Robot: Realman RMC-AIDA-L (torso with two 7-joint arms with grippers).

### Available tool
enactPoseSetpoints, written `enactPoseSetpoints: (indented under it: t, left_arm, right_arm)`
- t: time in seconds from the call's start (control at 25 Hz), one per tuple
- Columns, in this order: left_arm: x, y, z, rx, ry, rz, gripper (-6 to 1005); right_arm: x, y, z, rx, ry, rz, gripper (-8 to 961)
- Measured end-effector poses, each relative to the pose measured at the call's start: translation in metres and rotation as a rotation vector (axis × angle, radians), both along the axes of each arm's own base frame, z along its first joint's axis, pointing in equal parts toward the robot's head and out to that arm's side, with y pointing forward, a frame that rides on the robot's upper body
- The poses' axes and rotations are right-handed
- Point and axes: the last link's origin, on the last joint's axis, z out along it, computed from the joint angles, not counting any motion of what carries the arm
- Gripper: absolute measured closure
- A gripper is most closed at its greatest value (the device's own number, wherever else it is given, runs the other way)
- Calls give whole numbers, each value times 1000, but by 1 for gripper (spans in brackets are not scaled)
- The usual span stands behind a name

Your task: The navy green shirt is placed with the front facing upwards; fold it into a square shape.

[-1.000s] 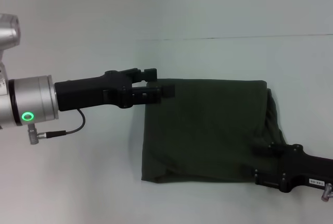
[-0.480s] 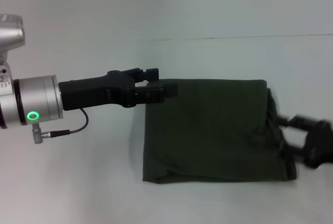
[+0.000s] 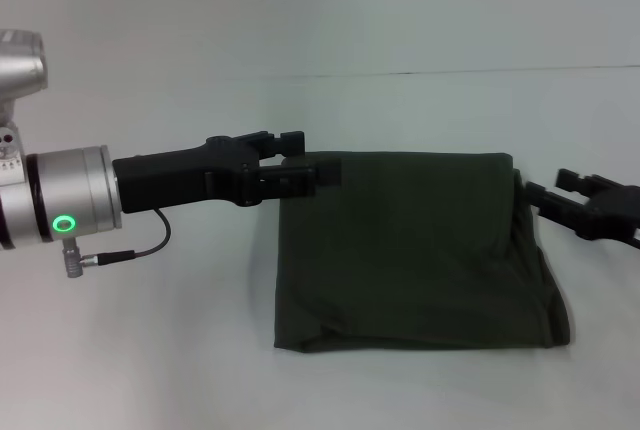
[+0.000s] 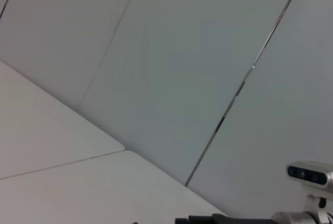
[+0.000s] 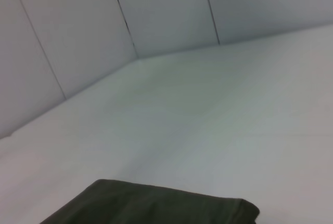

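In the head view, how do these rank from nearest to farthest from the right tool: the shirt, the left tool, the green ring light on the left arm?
1. The shirt: folded on the table, its right edge just beside the right tool.
2. The left tool: at the shirt's far-left corner.
3. The green ring light: far left, on the arm's silver wrist.

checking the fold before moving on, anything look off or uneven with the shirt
Mostly tidy: the navy green shirt lies folded in a rough square. Its right side is uneven, with under-layers sticking out past the top layer. The left gripper sits at its far-left corner.
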Motion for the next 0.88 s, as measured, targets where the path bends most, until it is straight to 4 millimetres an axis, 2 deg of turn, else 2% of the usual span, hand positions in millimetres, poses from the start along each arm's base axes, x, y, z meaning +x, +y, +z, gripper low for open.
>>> enactPoseSetpoints:
  t: [0.2, 0.48, 0.68, 0.88]
  left_arm:
    - [-1, 0, 0, 4, 1, 4, 91]
    - [-3, 2, 1, 17, 10, 17, 92]
    - [-4, 2, 1, 20, 11, 21, 93]
    - [-6, 4, 1, 28, 16, 30, 94]
  right_arm:
    - [-7, 11, -15, -32, -12, -17, 271]
    - [-12, 18, -27, -56, -21, -27, 270]
    - [-14, 22, -31, -62, -25, -34, 404]
    - [-12, 24, -31, -55, -43, -49, 462]
